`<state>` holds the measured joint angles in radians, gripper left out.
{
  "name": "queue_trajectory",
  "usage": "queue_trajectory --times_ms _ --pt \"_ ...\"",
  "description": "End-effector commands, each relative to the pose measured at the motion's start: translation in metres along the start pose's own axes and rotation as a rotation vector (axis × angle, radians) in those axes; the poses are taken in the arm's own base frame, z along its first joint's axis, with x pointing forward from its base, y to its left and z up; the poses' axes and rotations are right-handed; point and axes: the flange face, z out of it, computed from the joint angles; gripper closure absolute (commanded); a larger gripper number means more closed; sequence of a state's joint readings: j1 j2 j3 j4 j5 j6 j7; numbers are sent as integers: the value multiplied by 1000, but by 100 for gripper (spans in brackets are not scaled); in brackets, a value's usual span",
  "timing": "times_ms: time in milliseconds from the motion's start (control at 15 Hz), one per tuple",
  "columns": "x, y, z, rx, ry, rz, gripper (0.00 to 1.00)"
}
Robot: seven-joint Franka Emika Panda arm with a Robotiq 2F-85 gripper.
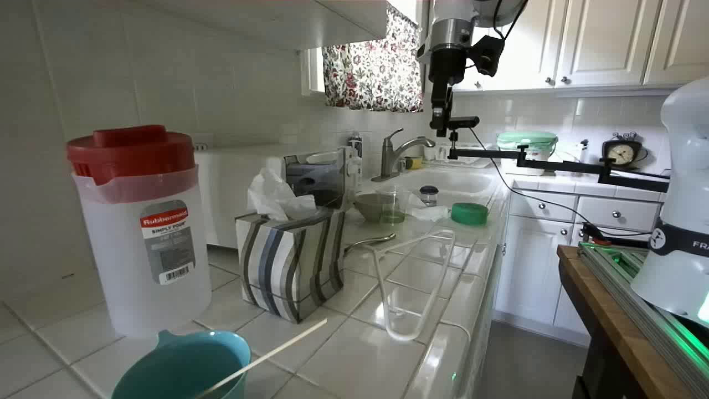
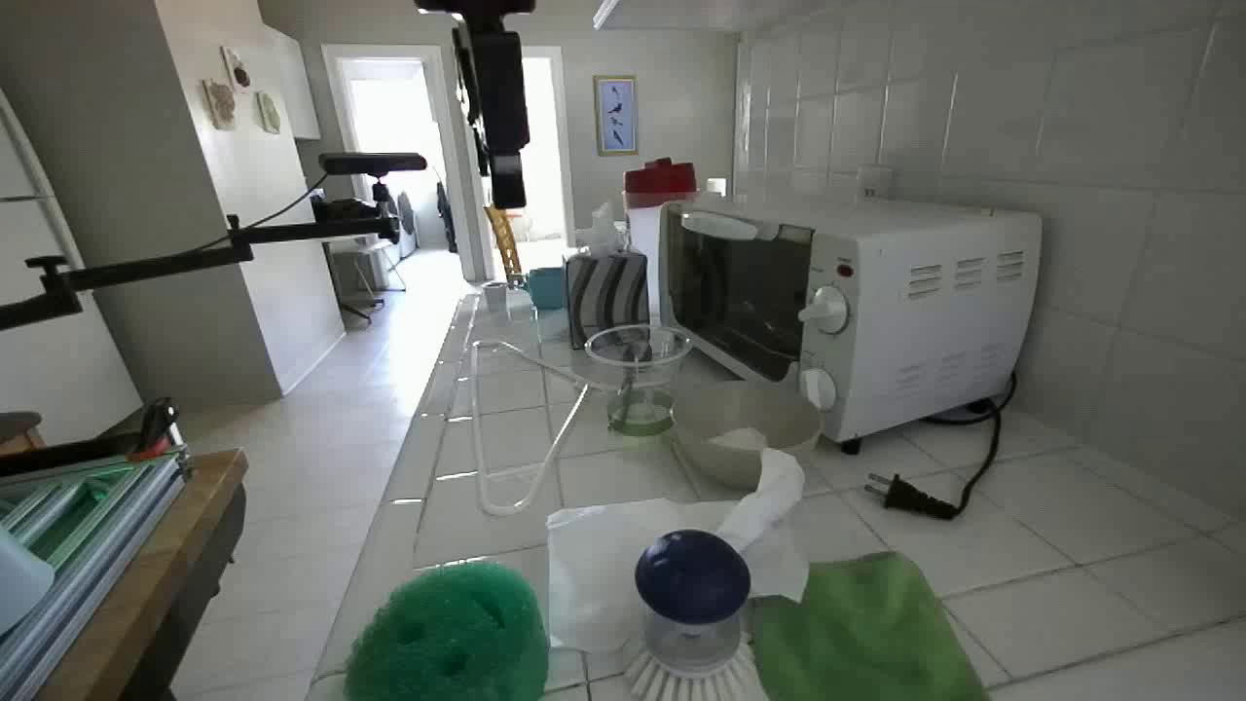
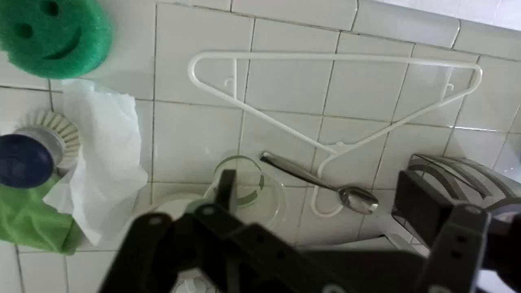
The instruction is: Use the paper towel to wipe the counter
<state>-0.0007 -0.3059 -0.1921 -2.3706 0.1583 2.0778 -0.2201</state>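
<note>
The label point(image 1: 168, 242) on the pitcher point(image 1: 133, 299) reads "Rubbermaid" (with "SIMPLY POUR"), the band point(image 1: 680, 240) on the arm point(image 1: 689, 166) "FRA".

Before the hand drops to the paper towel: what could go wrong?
The scrub brush stands close beside the paper towel; the hand might topple it. In the wrist view the towel overlaps the green cloth, so both could get pinched. The white hanger on the counter may snag wide wipes.

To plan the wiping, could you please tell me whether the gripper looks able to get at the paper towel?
Probably yes: the gripper is open and empty, and the paper towel looks largely uncovered from above, though the brush crowds one side.
</note>
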Motion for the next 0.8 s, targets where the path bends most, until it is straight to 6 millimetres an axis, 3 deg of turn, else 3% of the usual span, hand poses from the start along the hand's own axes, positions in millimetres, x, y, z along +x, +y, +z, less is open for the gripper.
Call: queue_trajectory --times_ms 0,533,733 --pt "1 0 -1 0 1 0 0" --pt "-5 5 -4 -6 -3 -20 0" --pt "-27 45 3 -33 -48 49 0"
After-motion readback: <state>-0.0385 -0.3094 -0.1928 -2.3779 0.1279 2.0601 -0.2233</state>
